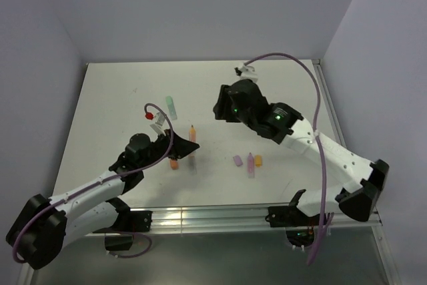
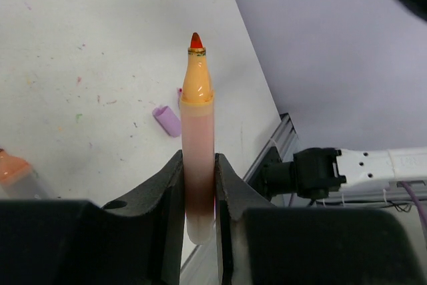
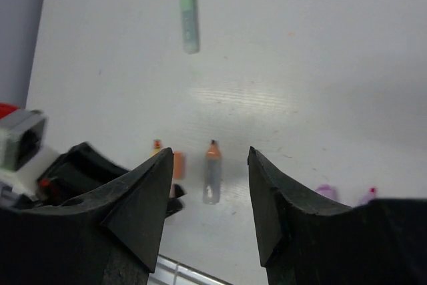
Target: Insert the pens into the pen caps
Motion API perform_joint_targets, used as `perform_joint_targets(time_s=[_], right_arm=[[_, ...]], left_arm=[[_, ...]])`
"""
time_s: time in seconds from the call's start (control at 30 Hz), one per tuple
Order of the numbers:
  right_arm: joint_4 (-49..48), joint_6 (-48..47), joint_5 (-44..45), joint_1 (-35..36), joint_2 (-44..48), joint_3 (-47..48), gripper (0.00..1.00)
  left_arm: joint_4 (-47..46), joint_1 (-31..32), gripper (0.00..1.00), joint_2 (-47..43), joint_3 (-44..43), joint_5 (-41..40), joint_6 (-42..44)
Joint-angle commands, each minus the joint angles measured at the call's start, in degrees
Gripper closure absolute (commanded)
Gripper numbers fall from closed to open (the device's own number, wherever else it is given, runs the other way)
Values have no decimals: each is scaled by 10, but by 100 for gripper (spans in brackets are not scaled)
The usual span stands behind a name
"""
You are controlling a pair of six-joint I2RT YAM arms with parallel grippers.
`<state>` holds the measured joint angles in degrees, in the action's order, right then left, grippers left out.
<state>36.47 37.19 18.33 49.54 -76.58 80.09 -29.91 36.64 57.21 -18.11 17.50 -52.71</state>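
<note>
While left pincer (image 2: 199, 161) clamps the pale-barrelled, orange-tipped plastic marker (image 2: 198, 125) | marker: tip juts beyond fingertips | right pincer (image 3: 209, 158): spread apart, holding nothing

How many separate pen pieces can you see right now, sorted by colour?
Green: 1, the green pen.
Orange: 4, the orange pen in the left gripper, the orange-necked pen on the table, the short orange piece by that gripper, the orange cap.
Pink or purple: 2, the pink pen, the purple cap.
Total: 7.
</note>
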Motion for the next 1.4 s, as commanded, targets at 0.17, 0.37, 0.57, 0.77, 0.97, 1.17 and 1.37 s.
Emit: perform_joint_targets(time_s=[0.17,0.37,0.57,0.77,0.97,1.17,1.37], right_arm=[[22,42,6,-117,128,-232,46],[3,76,-1,-146,152,-381,48],[-16,98,-12,-160,144,-434,49],[-46,94,-17,-161,93,-440,51],[-62,81,-22,-175,73,-440,52],[-73,72,-27,-176,53,-441,55],[-77,68,-30,-181,60,-452,55]], left_arm=[[166,4,100,-76,-136,63,55],[251,4,100,-99,-199,94,78],[273,3,100,-122,-216,104,85],[275,4,100,-124,-214,110,89],[278,4,100,-126,-213,109,93],[273,4,100,-123,-207,108,89],[269,3,100,-116,-206,109,89]])
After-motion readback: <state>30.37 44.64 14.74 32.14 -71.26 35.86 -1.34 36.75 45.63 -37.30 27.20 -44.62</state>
